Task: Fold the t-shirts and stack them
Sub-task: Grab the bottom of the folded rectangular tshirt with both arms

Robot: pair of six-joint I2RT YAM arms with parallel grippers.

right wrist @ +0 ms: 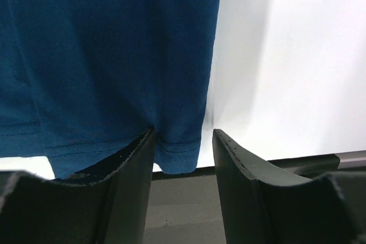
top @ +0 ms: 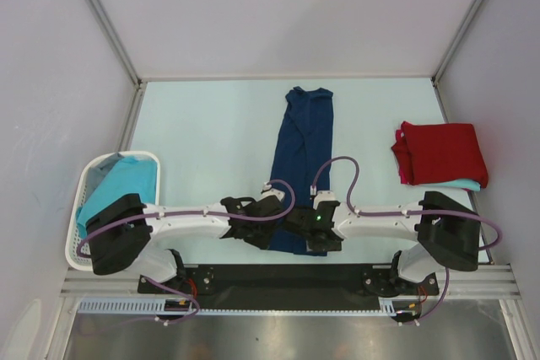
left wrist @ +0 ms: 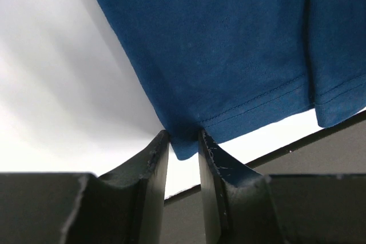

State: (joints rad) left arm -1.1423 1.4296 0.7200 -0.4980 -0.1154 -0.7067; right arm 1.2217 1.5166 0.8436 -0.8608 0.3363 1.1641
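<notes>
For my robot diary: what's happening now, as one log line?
navy t-shirt: long strip, flat | left gripper: jaws narrow around hem corner, grip unclear | right gripper: open at other corner

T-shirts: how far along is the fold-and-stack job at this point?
Done: the red t-shirt lies folded on a turquoise t-shirt at the table's right. In hand: the navy t-shirt is a long narrow strip mid-table; the left gripper and right gripper each straddle a near hem corner, jaws not clamped. Left: cross-folding and stacking it, plus the turquoise cloth in the white basket.
</notes>
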